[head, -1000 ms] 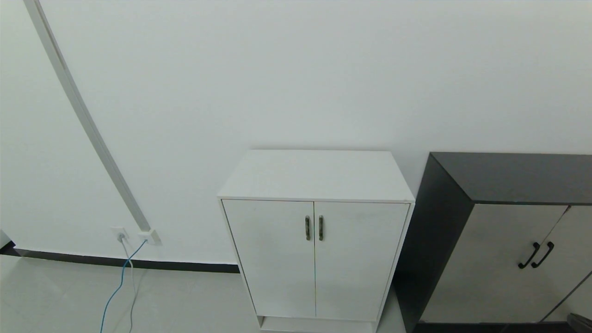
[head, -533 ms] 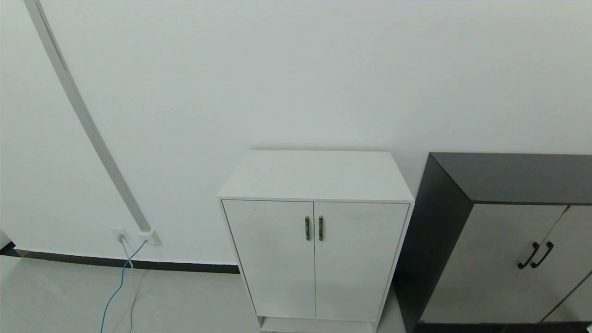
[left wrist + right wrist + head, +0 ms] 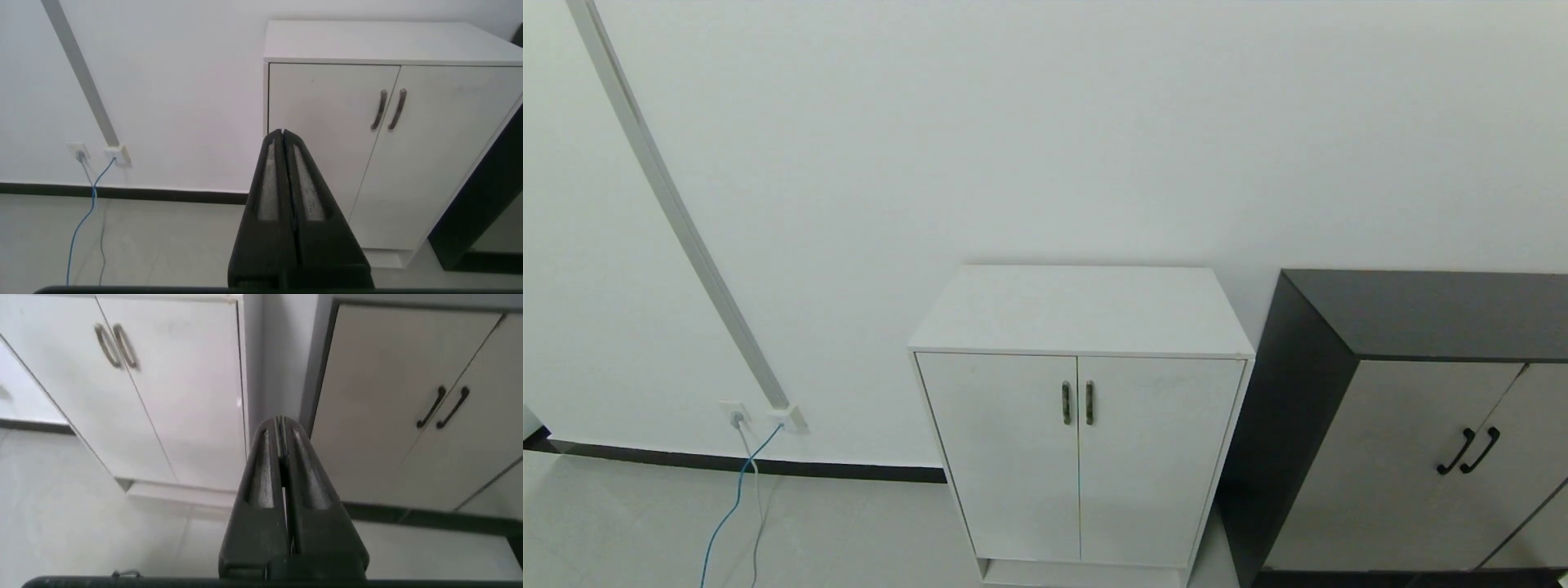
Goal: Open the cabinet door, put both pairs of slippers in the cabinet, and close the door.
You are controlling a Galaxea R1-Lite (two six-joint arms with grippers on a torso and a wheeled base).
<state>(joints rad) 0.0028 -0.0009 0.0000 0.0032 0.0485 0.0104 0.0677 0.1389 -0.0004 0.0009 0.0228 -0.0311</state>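
Observation:
A small white cabinet point(image 3: 1081, 408) stands against the wall with both doors closed; two dark handles point(image 3: 1077, 403) meet at its middle seam. In the left wrist view the cabinet point(image 3: 392, 122) is ahead of my left gripper point(image 3: 283, 135), which is shut with nothing in it. In the right wrist view my right gripper point(image 3: 280, 423) is shut and empty, held off from the white cabinet point(image 3: 155, 384), whose handles point(image 3: 115, 345) show to one side.
A black cabinet point(image 3: 1413, 425) with pale doors and black handles point(image 3: 1468, 450) stands right beside the white one. A wall socket point(image 3: 737, 413) with a blue cable point(image 3: 731, 510) trailing on the floor and a slanted cable duct point(image 3: 670, 204) are left of it.
A dark object at the head view's bottom right corner one second ago has dropped out of sight. The cabinets have not moved.

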